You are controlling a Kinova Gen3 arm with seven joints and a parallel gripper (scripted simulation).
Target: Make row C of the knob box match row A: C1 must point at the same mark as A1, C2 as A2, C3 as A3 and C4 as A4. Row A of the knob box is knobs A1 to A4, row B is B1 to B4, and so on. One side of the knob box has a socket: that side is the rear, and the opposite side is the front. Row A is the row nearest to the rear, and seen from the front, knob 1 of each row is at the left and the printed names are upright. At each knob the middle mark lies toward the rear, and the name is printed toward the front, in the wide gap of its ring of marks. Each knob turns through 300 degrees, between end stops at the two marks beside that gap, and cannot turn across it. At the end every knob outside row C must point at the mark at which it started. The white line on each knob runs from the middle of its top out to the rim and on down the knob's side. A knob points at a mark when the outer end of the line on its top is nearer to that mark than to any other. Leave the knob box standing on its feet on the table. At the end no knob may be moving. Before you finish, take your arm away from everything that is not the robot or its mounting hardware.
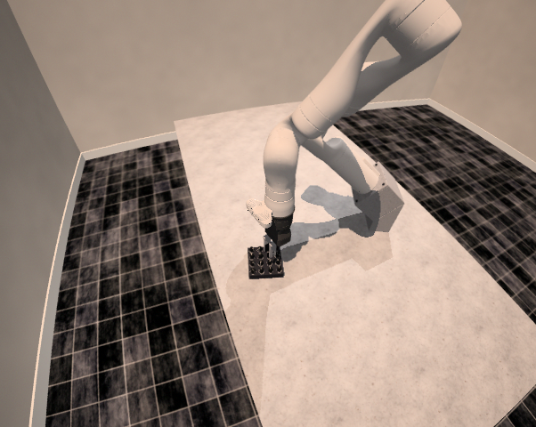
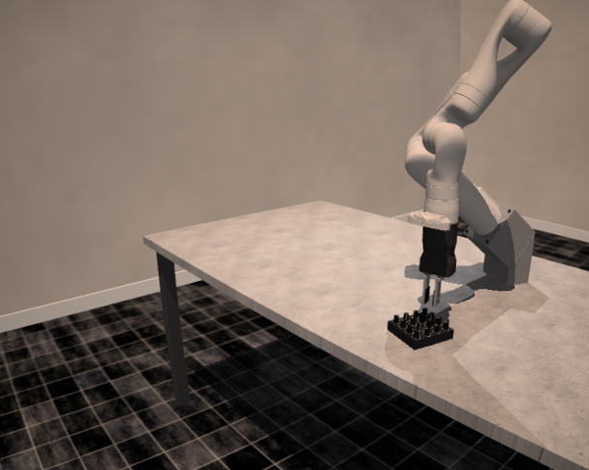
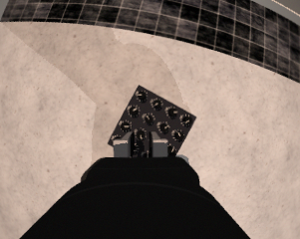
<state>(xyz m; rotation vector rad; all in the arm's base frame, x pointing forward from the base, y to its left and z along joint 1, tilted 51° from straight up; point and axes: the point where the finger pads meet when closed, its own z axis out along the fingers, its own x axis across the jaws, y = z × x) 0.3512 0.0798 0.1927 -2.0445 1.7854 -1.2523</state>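
Beige walls and a dark tiled floor [image 2: 82, 395] frame a pale stone-look table [image 2: 294, 253], where the knob box [image 2: 420, 329] stands on its feet near the table's front edge, well apart from the arm's grey base [image 2: 512, 253]. Directly above the box's edge row nearest the base, the gripper [image 2: 430, 298] points straight down, its fingers [image 2: 436, 291] partly apart with one knob [image 3: 141, 137] between them in the wrist view. Whether the pads touch that knob or stand just above it cannot be told, nor can the knob's name. Its white line is too small to read.
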